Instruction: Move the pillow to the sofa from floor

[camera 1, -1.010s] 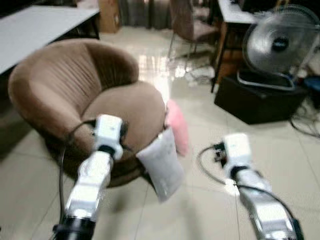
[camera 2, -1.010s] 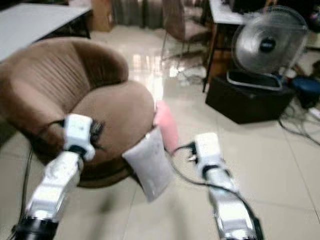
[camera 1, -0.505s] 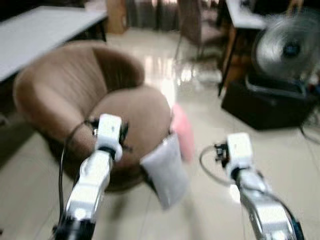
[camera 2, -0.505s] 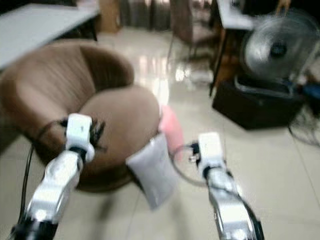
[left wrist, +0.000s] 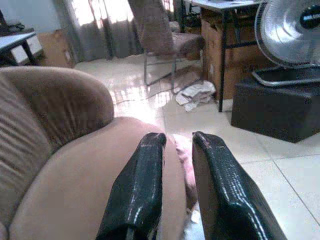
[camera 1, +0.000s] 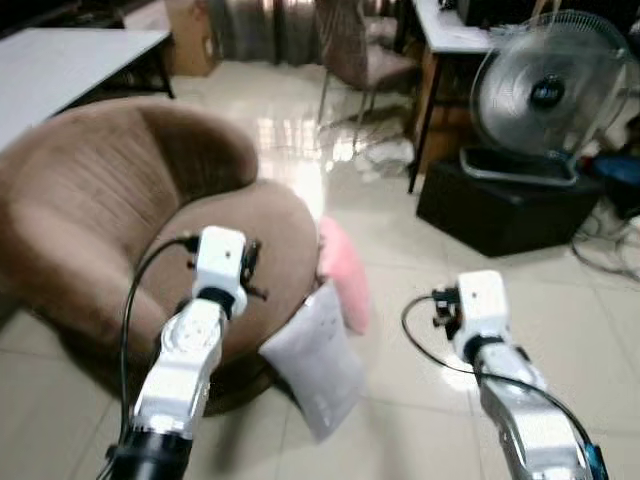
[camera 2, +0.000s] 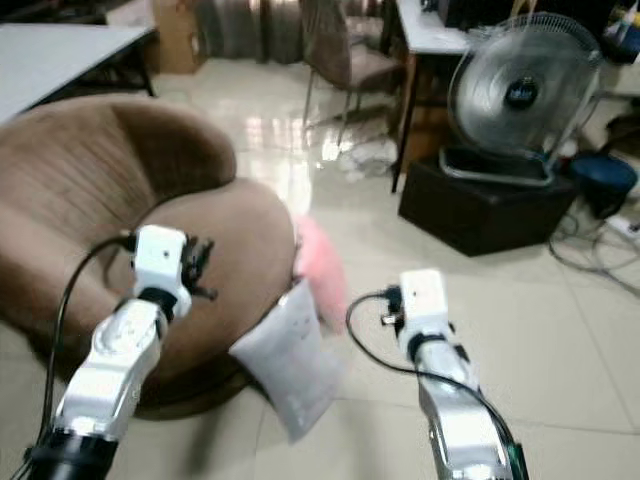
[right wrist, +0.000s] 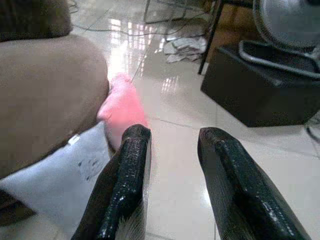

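The left gripper is held out over the seat of the brown sofa, its two black fingers parted by a narrow gap with nothing between them. The fingers themselves are hidden in the head views behind the white wrist housing. The right gripper is held out above the tiled floor, to the right of the sofa; its fingers are spread somewhat wider and are likewise empty.

A grey pillow is seen leaning on its edge against the front of the sofa, its lower corner on the floor, between the two arms. Faint dark marks are visible on its face in the right wrist view, but they cannot be read. A pink pillow is propped just behind it, touching the sofa's side; its lower part is hidden by the grey one.

Further off, a large fan is set on a black box. A chair, a desk and a cardboard box are cut off by the upper edge. A grey table is partly seen at the left. Cables lie on the floor at the right, their ends out of frame.
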`<state>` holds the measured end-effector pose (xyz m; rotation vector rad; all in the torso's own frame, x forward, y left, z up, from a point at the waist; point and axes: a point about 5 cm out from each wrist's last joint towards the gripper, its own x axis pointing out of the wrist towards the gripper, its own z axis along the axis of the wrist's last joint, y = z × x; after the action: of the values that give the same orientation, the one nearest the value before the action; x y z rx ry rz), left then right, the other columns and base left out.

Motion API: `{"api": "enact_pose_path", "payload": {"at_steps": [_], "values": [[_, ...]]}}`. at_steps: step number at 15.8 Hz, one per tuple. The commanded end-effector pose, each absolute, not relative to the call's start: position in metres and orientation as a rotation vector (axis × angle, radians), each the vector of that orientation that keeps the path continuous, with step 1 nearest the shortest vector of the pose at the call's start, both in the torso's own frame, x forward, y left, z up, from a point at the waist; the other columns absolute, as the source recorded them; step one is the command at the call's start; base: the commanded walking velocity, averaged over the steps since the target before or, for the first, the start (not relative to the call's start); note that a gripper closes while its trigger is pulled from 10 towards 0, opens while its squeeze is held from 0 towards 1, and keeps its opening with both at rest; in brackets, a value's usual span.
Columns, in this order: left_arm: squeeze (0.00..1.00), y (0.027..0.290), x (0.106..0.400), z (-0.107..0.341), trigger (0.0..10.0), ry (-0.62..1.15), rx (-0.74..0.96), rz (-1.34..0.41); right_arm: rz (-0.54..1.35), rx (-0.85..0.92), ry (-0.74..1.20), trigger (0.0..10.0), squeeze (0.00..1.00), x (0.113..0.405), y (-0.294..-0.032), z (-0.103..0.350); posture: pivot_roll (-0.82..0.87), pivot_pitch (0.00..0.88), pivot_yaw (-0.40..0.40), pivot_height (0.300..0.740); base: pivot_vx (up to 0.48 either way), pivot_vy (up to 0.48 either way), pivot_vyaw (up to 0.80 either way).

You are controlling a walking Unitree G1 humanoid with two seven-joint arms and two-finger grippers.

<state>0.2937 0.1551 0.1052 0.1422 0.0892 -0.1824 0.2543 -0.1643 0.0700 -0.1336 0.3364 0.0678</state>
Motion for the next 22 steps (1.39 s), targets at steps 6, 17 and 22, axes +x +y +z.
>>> {"api": "enact_pose_path", "payload": {"at_steps": [6, 17, 22], "values": [[0.0, 0.1668, 0.2941, 0.1064, 10.0, 0.093, 0.168, -0.15, 0.108, -0.127, 0.314, 10.0, 0.0, 0.2566, -0.1531, 0.0741, -0.03, 0.0, 0.028, 0.74, 0.374, 0.0, -0.26], [0.0, 0.1617, 0.2919, 0.1077, 10.0, 0.066, 0.163, -0.175, 0.109, -0.132, 0.338, 10.0, 0.0, 0.2544, -0.1544, 0.0692, -0.03, 0.008, 0.028, 0.666, 0.0, 0.0, 0.0], [0.0, 0.161, 0.2912, 0.1072, 10.0, 0.07, 0.175, -0.183, 0.109, -0.131, 0.346, 10.0, 0.0, 0.2529, -0.1544, 0.0669, -0.03, 0.009, 0.029, 0.611, 0.0, 0.0, 0.0]]}}
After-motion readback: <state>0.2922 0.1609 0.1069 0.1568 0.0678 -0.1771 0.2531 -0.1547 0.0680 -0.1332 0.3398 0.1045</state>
